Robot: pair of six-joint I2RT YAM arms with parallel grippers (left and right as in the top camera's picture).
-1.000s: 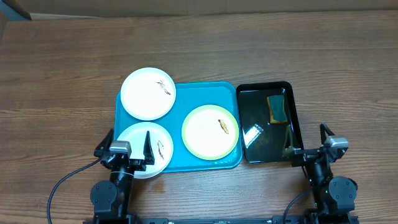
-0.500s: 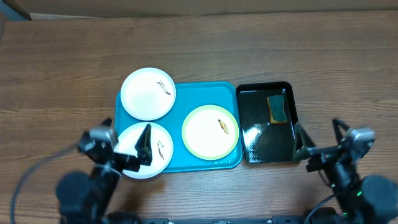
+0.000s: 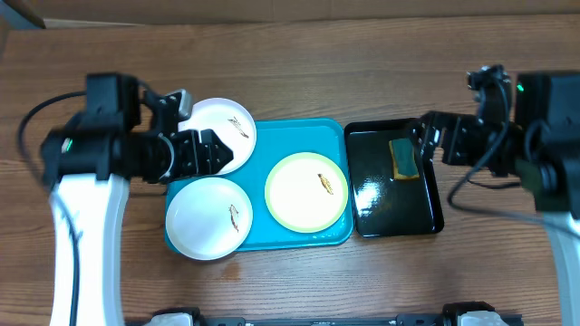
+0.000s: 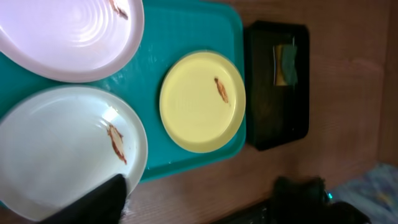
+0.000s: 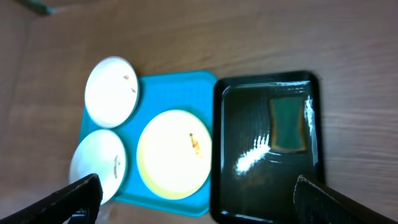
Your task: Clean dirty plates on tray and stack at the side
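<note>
At the left of the overhead view, the left arm (image 3: 100,149) is stretched out over the brown wooden surface (image 3: 362,63). The left jaws hang over the left edge of the upper round white plate (image 3: 222,134). They hold nothing that I can see, and they are open, but I cannot tell if they are closing. That plate sits on the top left corner of the big turquoise-blue plastic tray (image 3: 299,136) and sticks out past its rim. Just below it, a second round white plate (image 3: 204,217) lies on the tray's lower left corner and also sticks out a bit. To the right, in the middle of the tray, lies the round plate with the pale yellow-green rim (image 3: 304,192). Each plate has a small brown smear, so none looks clean, and no stack sits at the side. Right beside the blue tray is a narrow black tray (image 3: 399,213) with a green and yellow sponge (image 3: 403,158) in its upper part. At the far right is the right arm (image 3: 535,118). The right jaws are spread wide and empty, near the sponge. I think this is the very start: getting the sponge and a first plate. Next, the right jaws should drop and close on the sponge, while the left jaws take the upper white plate by its edge.
</note>
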